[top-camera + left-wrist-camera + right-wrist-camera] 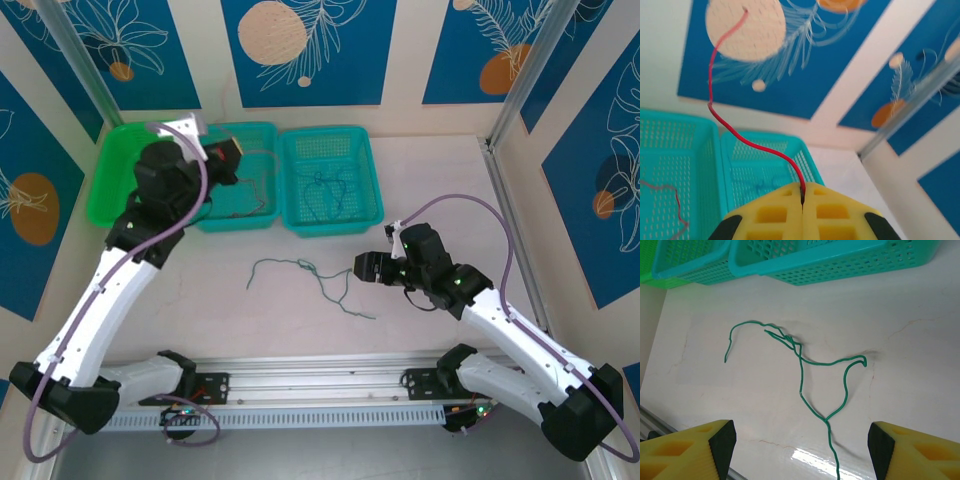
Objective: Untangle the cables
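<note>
Where the far-left green basket (pixel 112 195) stands against the back wall, the row begins; just beside it sits the middle teal basket (pixel 215 222), and above this basket the left arm hangs raised, its left gripper (pixel 802 197) pinched tight on a red cable (pixel 740 140); the thin wire comes out from between the closed yellow pads (pixel 770 215) and curls upward in the left wrist view, while the top view shows a length of it trailing down into the middle basket; next along, touching its neighbour, is the right teal basket (pixel 372 175), with a blue cable (pixel 325 190) lying looped on its floor; nearer the arms, on the pale table (pixel 440 190), a green cable (pixel 802 375) lies in loose bends, knotted on itself near its left end and well apart from the baskets; to its right the right gripper (pixel 799 445) hovers well above the table with its jaws spread wide, the green cable lying on the table beyond them, untouched.
</note>
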{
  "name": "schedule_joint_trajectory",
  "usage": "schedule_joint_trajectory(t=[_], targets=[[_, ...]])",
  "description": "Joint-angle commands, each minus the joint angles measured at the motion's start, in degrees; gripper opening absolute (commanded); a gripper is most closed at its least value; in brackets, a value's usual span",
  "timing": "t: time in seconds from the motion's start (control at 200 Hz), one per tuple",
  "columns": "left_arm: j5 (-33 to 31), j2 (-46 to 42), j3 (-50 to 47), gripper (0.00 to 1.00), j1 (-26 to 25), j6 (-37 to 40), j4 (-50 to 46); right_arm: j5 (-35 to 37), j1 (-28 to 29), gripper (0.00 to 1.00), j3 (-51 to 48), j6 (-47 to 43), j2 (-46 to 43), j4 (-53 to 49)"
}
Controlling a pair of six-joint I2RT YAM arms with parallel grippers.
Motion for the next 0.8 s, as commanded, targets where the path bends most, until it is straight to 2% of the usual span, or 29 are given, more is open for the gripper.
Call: schedule_joint_trajectory(t=[0.0, 0.195, 0.27, 0.345, 0.425, 0.475, 0.56, 0.61, 0.705, 0.795], targets=[[5.9, 3.7, 1.9, 0.0, 5.3, -4.4, 3.2, 1.6, 0.1, 0.72, 1.4, 0.7, -1.9, -1.6], [4.7, 11.7, 3.6, 0.0, 12.8, -5.7, 3.9, 2.5, -0.1, 0.73, 2.0, 0.1, -3.0, -3.1], [7.0, 15.6, 3.0, 0.0, 14.9, -7.0, 6.7, 2.5, -0.2, 0.73, 2.2, 0.0, -3.1, -3.4], [9.5, 19.6, 3.2, 0.0, 15.7, -8.4, 8.8, 2.4, -0.3, 0.73, 2.1, 0.1, -3.0, -3.3], [8.8, 23.6, 4.4, 0.0, 15.7, -8.7, 7.5, 2.2, -0.4, 0.73, 2.2, 0.2, -2.7, -3.2], [7.8, 25.7, 5.0, 0.13, 15.8, -9.2, 6.2, 2.0, -0.4, 0.73, 2.2, 0.1, -2.6, -3.2], [6.5, 28.0, 5.2, 0.46, 15.8, -9.9, 4.4, 2.1, -0.5, 0.73, 2.3, 0.1, -2.7, -3.6], [5.7, 28.4, 4.8, 0.59, 15.8, -10.1, 3.7, 2.2, -0.5, 0.73, 2.3, -0.1, -2.8, -4.0], [4.0, 27.4, 3.0, 0.72, 15.8, -10.5, 4.0, 2.3, -0.7, 0.73, 2.1, -0.3, -3.0, -4.4], [4.0, 24.9, 1.7, 0.75, 15.8, -10.7, 4.1, 2.3, -0.8, 0.73, 1.9, -0.3, -3.0, -4.3]])
